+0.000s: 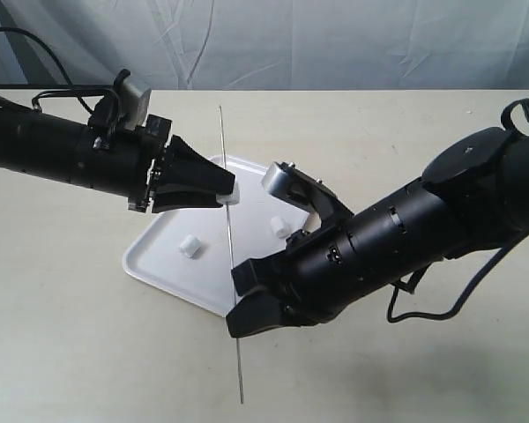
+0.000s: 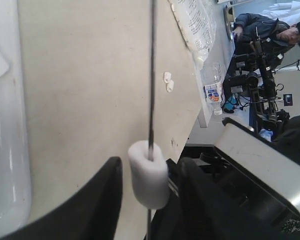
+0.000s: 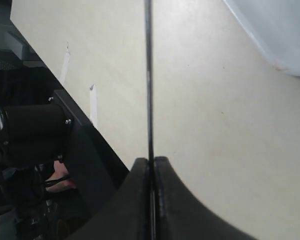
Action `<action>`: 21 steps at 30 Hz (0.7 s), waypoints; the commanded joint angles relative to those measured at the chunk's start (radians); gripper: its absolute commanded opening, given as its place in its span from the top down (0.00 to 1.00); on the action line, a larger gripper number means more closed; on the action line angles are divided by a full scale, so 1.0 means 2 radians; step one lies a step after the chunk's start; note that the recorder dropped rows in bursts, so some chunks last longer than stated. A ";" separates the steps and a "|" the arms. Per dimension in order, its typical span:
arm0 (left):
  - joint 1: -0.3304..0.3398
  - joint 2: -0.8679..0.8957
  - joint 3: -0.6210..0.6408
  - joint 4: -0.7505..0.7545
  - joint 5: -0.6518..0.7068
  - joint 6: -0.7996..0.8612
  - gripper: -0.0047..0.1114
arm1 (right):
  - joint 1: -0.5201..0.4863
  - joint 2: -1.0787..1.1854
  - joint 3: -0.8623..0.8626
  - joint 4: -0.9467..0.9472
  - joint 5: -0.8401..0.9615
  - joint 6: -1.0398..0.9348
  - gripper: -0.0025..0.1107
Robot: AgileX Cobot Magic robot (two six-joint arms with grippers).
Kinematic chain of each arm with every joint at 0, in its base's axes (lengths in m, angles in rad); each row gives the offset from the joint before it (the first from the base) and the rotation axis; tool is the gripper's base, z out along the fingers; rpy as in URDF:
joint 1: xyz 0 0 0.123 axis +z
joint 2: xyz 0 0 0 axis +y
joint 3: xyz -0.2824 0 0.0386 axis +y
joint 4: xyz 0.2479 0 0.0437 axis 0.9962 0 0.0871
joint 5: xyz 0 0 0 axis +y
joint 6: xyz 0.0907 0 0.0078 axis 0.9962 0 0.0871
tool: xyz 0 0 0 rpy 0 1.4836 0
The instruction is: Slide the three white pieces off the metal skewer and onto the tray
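The thin metal skewer (image 1: 231, 256) is held over the white tray (image 1: 154, 254); it also shows in both wrist views (image 2: 151, 75) (image 3: 148, 75). One white piece (image 1: 231, 195) (image 2: 149, 175) is threaded on the skewer. My left gripper (image 1: 226, 190) (image 2: 151, 162) straddles that piece, open, with a gap on each side. My right gripper (image 1: 238, 304) (image 3: 151, 161) is shut on the skewer nearer its front end. Two other white pieces (image 1: 189, 247) (image 1: 280, 226) lie loose on the tray.
The tray's rim (image 2: 5, 150) (image 3: 280, 30) shows in both wrist views. Two small white scraps (image 2: 167, 82) lie on the beige table (image 1: 406, 132). A water bottle (image 2: 213, 92) and equipment stand past the table edge.
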 commanded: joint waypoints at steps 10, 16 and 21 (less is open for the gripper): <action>-0.020 -0.005 -0.001 -0.021 0.007 0.002 0.67 | 0.000 -0.001 0.000 0.019 -0.005 -0.013 0.98; -0.020 -0.005 -0.001 -0.021 0.007 0.002 0.73 | 0.000 -0.001 0.000 0.019 0.001 -0.013 0.98; -0.020 -0.005 -0.001 -0.021 0.007 0.002 0.83 | 0.000 -0.001 0.000 0.016 0.002 -0.013 0.98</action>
